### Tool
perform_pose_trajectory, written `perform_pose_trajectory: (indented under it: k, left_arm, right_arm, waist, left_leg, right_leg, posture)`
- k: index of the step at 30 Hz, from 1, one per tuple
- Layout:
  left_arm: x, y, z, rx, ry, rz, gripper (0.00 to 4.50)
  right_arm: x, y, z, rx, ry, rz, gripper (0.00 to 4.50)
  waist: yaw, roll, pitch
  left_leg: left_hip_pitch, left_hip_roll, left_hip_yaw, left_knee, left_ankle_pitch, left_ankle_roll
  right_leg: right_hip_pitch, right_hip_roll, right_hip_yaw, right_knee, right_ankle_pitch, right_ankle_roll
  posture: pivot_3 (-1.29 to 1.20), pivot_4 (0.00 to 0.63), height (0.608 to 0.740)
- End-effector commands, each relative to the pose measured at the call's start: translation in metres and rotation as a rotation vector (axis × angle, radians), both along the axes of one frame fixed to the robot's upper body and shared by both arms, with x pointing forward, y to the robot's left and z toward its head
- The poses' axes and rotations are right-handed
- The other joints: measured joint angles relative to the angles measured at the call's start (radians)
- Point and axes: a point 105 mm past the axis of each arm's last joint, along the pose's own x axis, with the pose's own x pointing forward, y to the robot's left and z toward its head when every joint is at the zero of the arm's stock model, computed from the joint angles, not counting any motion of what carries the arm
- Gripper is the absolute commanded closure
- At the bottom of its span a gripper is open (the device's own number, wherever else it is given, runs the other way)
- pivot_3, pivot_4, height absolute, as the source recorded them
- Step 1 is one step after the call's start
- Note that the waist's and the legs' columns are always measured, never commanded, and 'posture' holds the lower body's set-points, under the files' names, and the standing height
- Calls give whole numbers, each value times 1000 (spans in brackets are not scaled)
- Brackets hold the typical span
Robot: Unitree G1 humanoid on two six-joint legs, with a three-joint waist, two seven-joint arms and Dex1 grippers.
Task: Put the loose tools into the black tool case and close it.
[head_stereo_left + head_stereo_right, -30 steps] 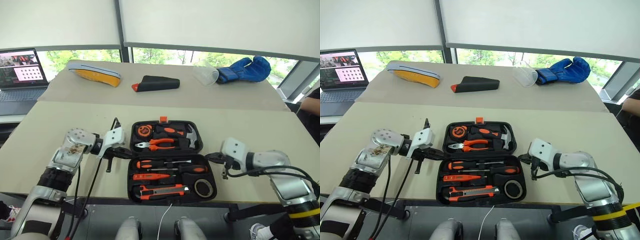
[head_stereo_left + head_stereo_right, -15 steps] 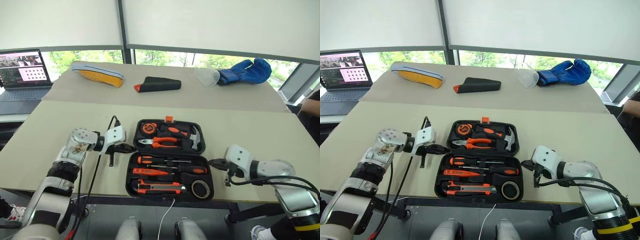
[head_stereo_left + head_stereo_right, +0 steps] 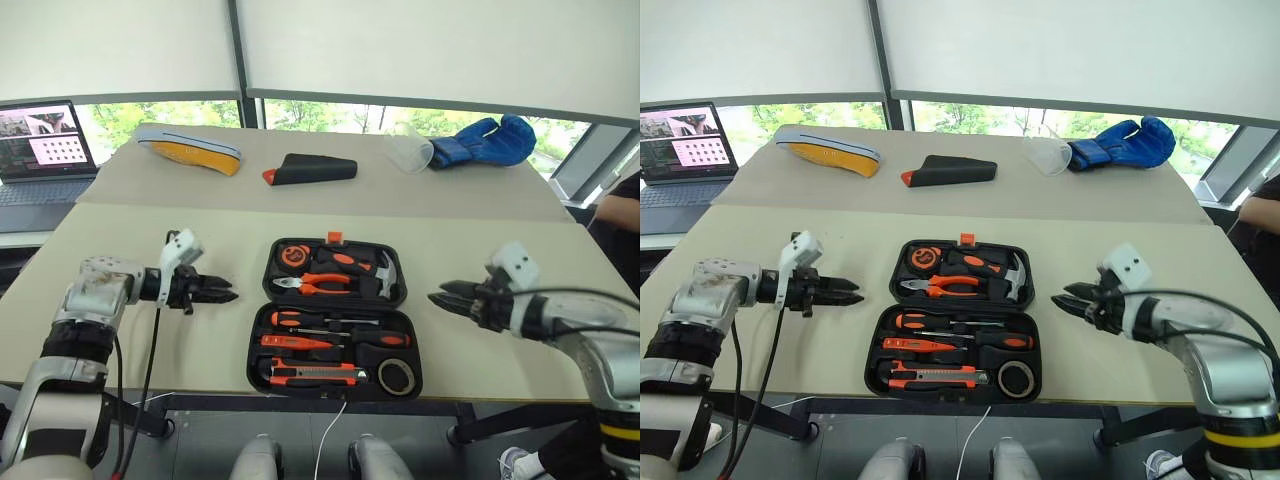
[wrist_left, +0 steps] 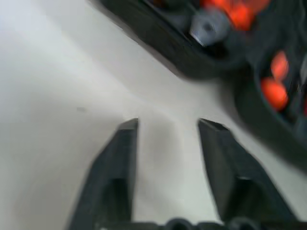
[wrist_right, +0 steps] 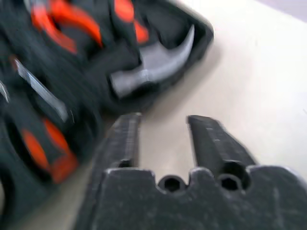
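On the near table, black tool case (image 3: 335,318) lying open, screwdrivers (image 3: 325,320), utility knife (image 3: 314,375) and tape roll (image 3: 398,375) already seated in slots. Left gripper (image 3: 218,293) and right gripper (image 3: 447,297) now drawn back outward, fingers newly parted, empty; only closing left

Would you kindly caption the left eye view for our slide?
Open black tool case with tools inside lies between the empty, open left gripper and right gripper.

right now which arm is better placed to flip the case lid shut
Roughly even, slight edge to the right. The left gripper, open, hovers level with the black tool case's hinge line. The right gripper, also open, looks slightly nearer.
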Motion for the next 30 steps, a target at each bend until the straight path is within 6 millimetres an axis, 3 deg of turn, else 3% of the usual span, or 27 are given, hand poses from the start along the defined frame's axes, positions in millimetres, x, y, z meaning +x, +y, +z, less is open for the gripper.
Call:
perform_pose_trajectory:
  k: [1, 3, 4, 12, 13, 14, 17, 19, 25, 27, 30]
  left_arm:
    - [11, -18, 20, -131, 96, 84, 914]
    - [12, -27, 18, -139, 139, 89, 166]
    - [12, -30, 18, -147, 156, 91, 49]
    - [21, -65, 7, -166, 216, 123, 49]
    - [23, -63, 3, -143, 211, 140, 559]
    - [24, -61, -1, -125, 209, 153, 752]
    - [24, -60, -5, -118, 211, 168, 1874]
    - [24, -59, -5, -126, 211, 170, 2681]
    - [23, -57, -5, -134, 209, 174, 4445]
    - [22, -58, -5, -139, 210, 170, 4500]
    - [21, -59, -6, -148, 210, 159, 4500]
  right_arm:
    - [18, 3, 5, 67, 72, -95, 928]
    - [26, 6, 1, 66, 119, -122, 252]
    - [28, 9, -1, 67, 145, -125, 97]
    - [45, 15, -18, 68, 241, -166, 97]
    - [47, 17, -18, 77, 244, -169, 0]
    - [48, 19, -19, 90, 252, -173, 279]
    - [48, 21, -21, 103, 268, -174, 1052]
    - [45, 23, -23, 105, 277, -169, 1825]
    - [45, 25, -21, 124, 279, -171, 3800]
    - [47, 25, -19, 136, 271, -178, 4445]
    - [51, 27, -12, 168, 252, -188, 4445]
  waist:
    - [1, 0, 0]
    - [-2, 0, 0]
    - [-3, 0, 0]
    - [-5, 0, 0]
    - [-7, 0, 0]
    - [-9, 0, 0]
    - [-13, 0, 0]
    - [-14, 0, 0]
    - [-11, 0, 0]
    - [-11, 0, 0]
    - [-13, 0, 0]
  left_leg:
    - [-1, -1, 0, 0, 0, 0]
    - [-1, -1, 0, 0, 0, 0]
    - [-1, -2, 0, -1, 0, 0]
    - [-7, -3, -1, -4, 0, 0]
    - [-7, -3, -1, -4, 0, 0]
    - [-7, -3, -1, -4, 0, 0]
    - [-6, -2, -2, -4, 0, 0]
    - [-6, -2, -2, -4, 0, 0]
    - [0, -3, -2, -3, 0, 0]
    - [1, -3, -2, -3, 0, 0]
    - [2, -2, -2, -3, 0, -1]
  right_leg:
    - [0, 0, 0, 0, 1, 1]
    - [0, -1, 0, -1, 0, 1]
    - [0, -1, 0, -1, 1, -2]
    - [-6, -1, 0, -1, 2, -6]
    - [-6, -1, 0, -1, 2, -6]
    - [-6, -1, 0, -1, 2, -6]
    - [-6, -1, 0, 0, 2, -6]
    - [-6, -1, 0, 0, 2, -6]
    - [1, -1, 0, -1, 3, -5]
    - [1, -1, 0, -1, 3, -3]
    - [1, -1, 0, 0, 3, -3]
  posture:
    - [0, 150, 734]
    - [0, 150, 734]
    - [0, 150, 734]
    - [0, 150, 734]
    - [0, 150, 734]
    - [0, 150, 734]
    - [0, 150, 734]
    - [0, 150, 734]
    - [0, 150, 734]
    - [0, 150, 734]
    - [0, 150, 734]
